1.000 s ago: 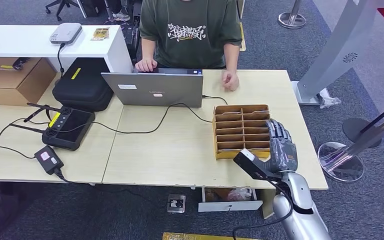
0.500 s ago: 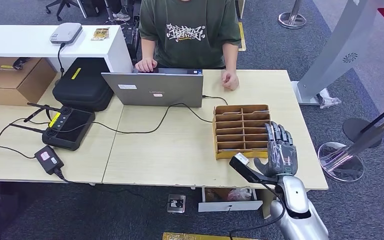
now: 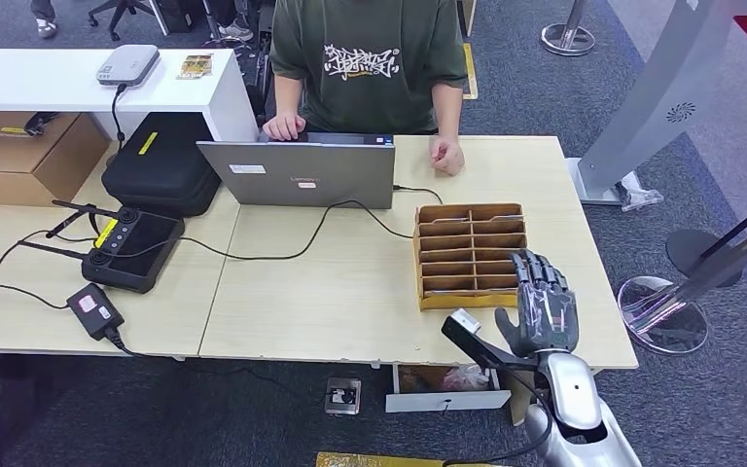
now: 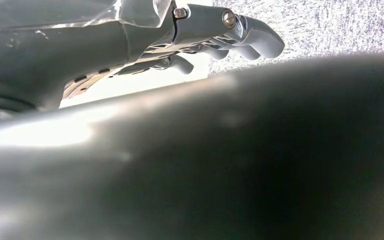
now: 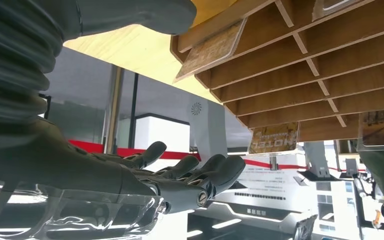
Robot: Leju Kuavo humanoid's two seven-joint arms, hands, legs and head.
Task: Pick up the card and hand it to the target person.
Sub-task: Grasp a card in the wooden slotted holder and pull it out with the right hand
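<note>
Card [image 5: 214,49]: thin, stiff, likely slippery; stands slotted in the wooden organizer [image 3: 471,255] on the counter [image 3: 331,282]; pinch its exposed edge.
Right hand [image 3: 543,302]: fingers spread, empty, beside the organizer.
Left hand [image 4: 215,35]: loosely extended, empty.
Person [image 3: 370,58]: seated opposite.

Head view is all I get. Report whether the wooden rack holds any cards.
Observer: Yes. The right wrist view shows a card sticking out of one slot of the wooden rack.
Operator: Check the right hand against it.
Observer: The right hand is apart from the rack and touches no card; it holds nothing.
Operator: Now the left hand.
Observer: In the left wrist view, the left hand holds nothing.
</note>
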